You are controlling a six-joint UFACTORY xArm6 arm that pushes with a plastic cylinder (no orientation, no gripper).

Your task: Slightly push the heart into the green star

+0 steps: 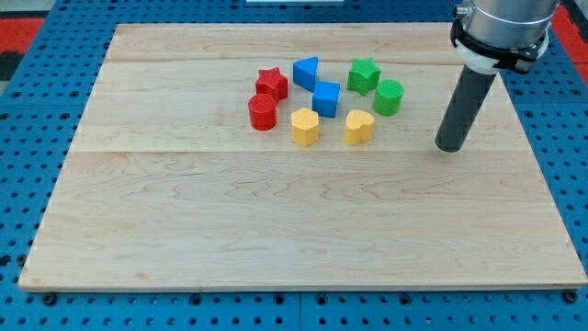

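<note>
The yellow heart [359, 127] lies on the wooden board near the view's top middle. The green star [364, 74] is above it, a short gap apart, with the green cylinder [389, 97] between them on the right. My tip [449, 146] rests on the board to the right of the heart, about a hundred pixels away, touching no block.
A yellow pentagon-like block [305, 127] sits left of the heart. A blue cube [325, 98] and a blue triangle [306, 72] are above it, a red star [271, 84] and a red cylinder [263, 112] further left. The board's right edge [542, 165] is right of my tip.
</note>
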